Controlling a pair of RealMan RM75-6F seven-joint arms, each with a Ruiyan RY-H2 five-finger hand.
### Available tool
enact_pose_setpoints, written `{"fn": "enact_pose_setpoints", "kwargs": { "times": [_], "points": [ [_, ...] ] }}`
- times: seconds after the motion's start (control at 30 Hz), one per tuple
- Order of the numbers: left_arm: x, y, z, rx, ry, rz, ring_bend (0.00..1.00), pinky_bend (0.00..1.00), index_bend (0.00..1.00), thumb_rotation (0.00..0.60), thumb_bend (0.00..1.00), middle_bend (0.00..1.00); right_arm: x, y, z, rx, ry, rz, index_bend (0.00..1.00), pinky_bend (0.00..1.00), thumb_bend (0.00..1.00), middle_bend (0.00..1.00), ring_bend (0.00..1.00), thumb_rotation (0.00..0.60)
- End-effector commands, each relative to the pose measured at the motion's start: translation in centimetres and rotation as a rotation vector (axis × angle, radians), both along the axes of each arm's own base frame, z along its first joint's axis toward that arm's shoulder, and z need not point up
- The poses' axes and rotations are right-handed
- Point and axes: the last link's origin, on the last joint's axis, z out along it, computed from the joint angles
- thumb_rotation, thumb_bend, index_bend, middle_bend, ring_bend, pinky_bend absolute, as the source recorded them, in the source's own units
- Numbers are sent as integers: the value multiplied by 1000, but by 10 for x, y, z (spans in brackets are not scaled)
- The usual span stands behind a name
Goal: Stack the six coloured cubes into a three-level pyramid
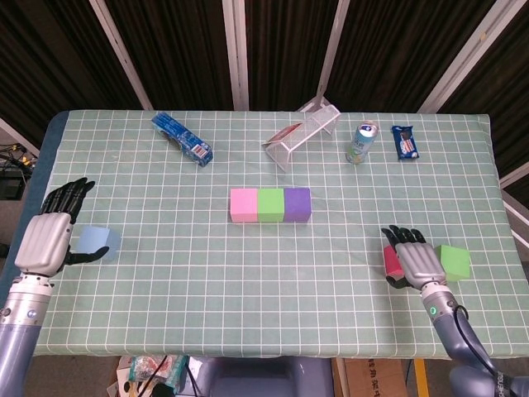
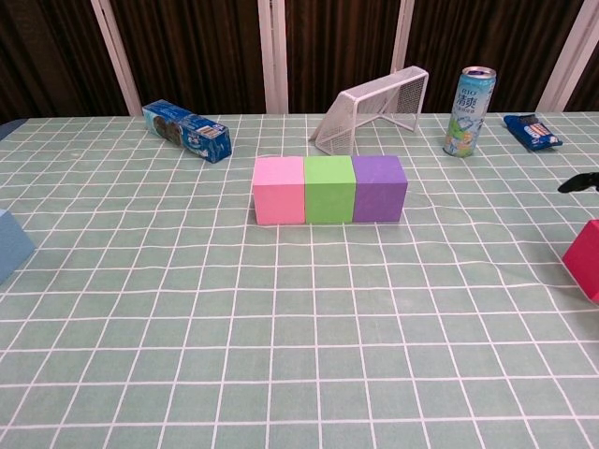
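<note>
At the table's 4 o'clock edge, your right hand, fingers spread and empty, covers the red cube; cube peeks out at the hand's 9 o'clock, green cube at 3.

Pink cube, green cube, purple cube on a green white-gridded tablecloth.

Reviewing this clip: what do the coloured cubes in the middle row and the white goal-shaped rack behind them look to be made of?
The pink cube, the green cube and the purple cube look like matte foam or soft plastic: flat colour, no glare, slightly soft edges. Which of the two is uncertain. The white rack looks like painted or coated metal wire: thin rods and fine mesh that the cloth shows through.
</note>
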Motion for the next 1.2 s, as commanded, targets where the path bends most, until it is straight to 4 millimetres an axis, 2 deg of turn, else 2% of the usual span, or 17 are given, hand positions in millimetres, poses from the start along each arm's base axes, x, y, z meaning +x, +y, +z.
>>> {"fn": "enact_pose_setpoints", "kwargs": {
  "times": [0.03,0.27,0.3,0.4,0.47,0.53,0.57,0.67,0.9,1.2],
  "points": [
    [1,0,0,1,2,-2,0,50,0,600,82,24,-8,-1,-4,12,5,-24,0,0,299,0,0,600],
    [2,-1,-2,2,11,-6,0,50,0,600,82,24,-23,-8,-10,11,39,-49,0,0,299,23,16,600],
    [2,-2,-2,3,11,-6,0,50,0,600,82,24,-26,-9,-10,12,48,-51,0,0,300,43,31,600],
    [2,-2,-2,4,10,-5,0,50,0,600,82,24,-32,-12,-11,3,73,-53,32,22,301,188,155,600],
    [2,-2,-1,5,10,-5,0,50,0,600,82,24,-36,-14,-11,-7,80,-55,153,153,319,326,288,600],
    [2,-2,-1,5,9,-5,0,50,0,600,82,24,-38,-16,-11,-16,92,-47,229,272,337,395,360,600],
    [2,-2,-1,6,9,-5,0,50,0,600,82,24,-39,-16,-11,-19,101,-40,263,335,344,426,392,600],
    [2,-2,-2,4,9,-6,0,50,0,600,82,24,-39,-17,-11,-25,108,-27,301,407,349,457,426,600],
    [3,-2,-2,4,8,-9,0,50,0,600,82,24,-18,-21,-13,-48,47,44,307,416,349,460,430,600],
    [3,-2,-1,4,6,-11,0,50,0,600,82,24,25,-31,-19,-24,11,143,307,416,349,460,430,600]
  ]
}}
